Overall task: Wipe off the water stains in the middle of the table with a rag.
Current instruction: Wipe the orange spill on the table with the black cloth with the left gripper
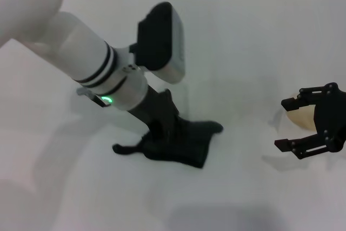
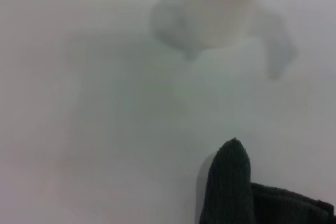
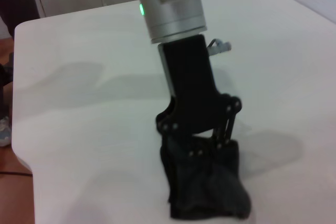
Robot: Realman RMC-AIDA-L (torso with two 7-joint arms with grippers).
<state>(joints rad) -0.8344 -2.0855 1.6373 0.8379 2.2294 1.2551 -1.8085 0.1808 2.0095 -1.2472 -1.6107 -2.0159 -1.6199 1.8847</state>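
The dark grey rag (image 1: 184, 144) lies crumpled on the white table (image 1: 243, 41) near its middle. My left gripper (image 1: 162, 133) points down into the rag and is shut on it, with the cloth bunched around its fingers (image 3: 195, 153). The right wrist view shows the rag (image 3: 207, 187) hanging and spreading below that gripper (image 3: 202, 148). One tip of the rag (image 2: 236, 192) pokes into the left wrist view. No water stains show; the rag hides the spot beneath it. My right gripper (image 1: 281, 124) stands open at the right edge.
A whitish translucent cup (image 1: 299, 116) with orange liquid stands between the right gripper's spread fingers, and shows blurred in the left wrist view (image 2: 218, 3). The table's edge (image 3: 21, 129) runs along one side in the right wrist view.
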